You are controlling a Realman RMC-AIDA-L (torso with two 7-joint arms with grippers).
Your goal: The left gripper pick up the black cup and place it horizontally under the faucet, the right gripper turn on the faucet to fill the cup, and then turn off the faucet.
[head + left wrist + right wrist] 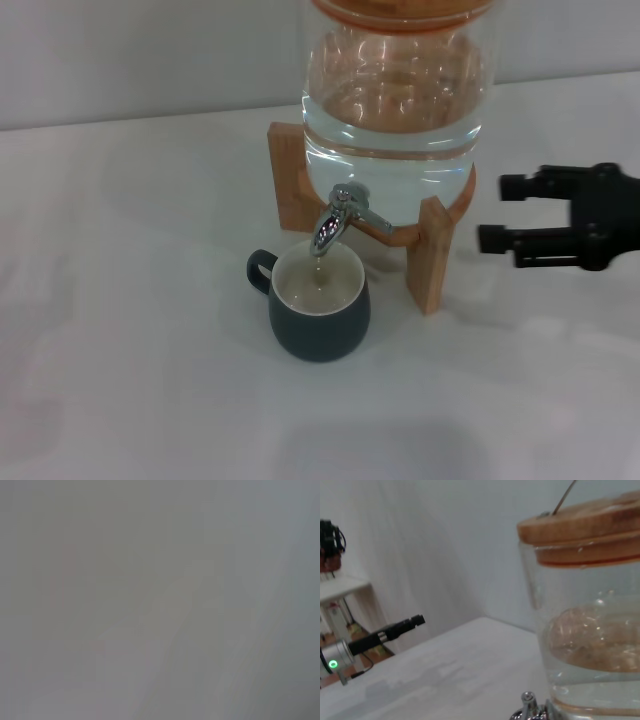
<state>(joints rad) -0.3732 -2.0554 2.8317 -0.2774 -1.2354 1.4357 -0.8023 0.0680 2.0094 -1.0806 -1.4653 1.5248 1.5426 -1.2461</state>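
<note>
While the black cup (pixel 318 307) stands upright on the white table (pixel 130 330) directly under the faucet (pixel 340 218), the right gripper (pixel 497 213) hovers beside the glass dispenser (pixel 395 95), fingers spread and holding nothing. Well away from the dispenser, the left gripper (pixel 415 620) hangs over the table; whether it is spread, I cannot tell.

White table (pixel 120 380), pale grey wall (pixel 150 50)
</note>
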